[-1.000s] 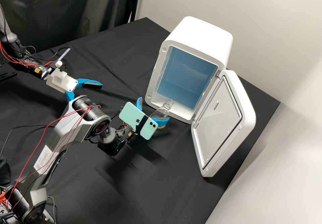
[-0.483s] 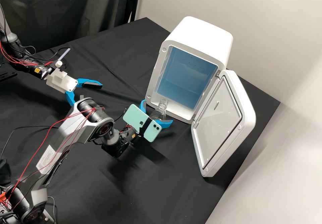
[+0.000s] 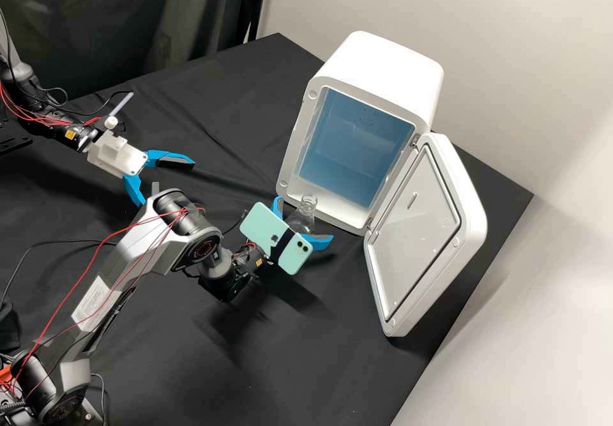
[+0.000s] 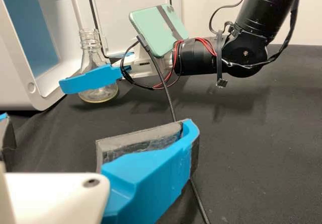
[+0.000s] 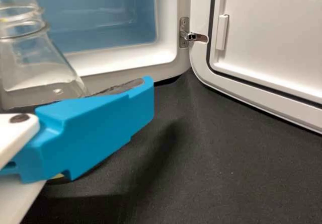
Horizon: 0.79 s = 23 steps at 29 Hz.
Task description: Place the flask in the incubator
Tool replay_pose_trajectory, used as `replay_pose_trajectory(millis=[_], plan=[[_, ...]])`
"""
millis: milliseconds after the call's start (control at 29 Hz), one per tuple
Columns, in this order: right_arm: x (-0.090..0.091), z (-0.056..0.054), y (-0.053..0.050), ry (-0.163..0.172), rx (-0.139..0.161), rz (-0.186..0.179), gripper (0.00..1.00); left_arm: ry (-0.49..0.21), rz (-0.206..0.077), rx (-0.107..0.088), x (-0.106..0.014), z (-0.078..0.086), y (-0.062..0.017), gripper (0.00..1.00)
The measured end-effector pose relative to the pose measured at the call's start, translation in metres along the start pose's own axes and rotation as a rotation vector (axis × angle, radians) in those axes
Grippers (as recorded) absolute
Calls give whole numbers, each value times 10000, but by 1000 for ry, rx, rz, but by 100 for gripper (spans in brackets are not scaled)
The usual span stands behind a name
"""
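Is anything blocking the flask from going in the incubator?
Nothing visible. The door is open, and the flask in the right claw is right before the incubator; only its low lip must be cleared.

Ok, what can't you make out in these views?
Base of the flask: high view, hidden behind the mint phone and right pincer.
Mouth of the flask: right wrist view, cut off by the edge.
Second finger of the left pincer: left wrist view, mostly cut off at the edge.
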State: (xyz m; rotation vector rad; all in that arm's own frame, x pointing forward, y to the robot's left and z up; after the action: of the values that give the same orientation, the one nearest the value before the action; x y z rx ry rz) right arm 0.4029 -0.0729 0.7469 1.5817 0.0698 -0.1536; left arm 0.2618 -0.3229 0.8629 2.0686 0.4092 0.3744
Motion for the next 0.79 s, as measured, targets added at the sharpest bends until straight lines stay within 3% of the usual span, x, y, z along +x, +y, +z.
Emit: replay_pose_trajectory(millis=[379,517,655,690,793], plan=[[0,0,0,0,1,0,100,0,0,0,0,0,0,100],[14,14,-11,-2,2,-2,100,-1,0,-14,0,1,0,100],[23,30,-27,-5,11,-6,100,-3,-1,-12,0,-2,0,100],[23,33,-30,-7,19,-10,0,-4,-1,-11,0,0,0,100],[23,32,-31,-7,20,-11,0,-4,-1,-11,0,0,0,100]])
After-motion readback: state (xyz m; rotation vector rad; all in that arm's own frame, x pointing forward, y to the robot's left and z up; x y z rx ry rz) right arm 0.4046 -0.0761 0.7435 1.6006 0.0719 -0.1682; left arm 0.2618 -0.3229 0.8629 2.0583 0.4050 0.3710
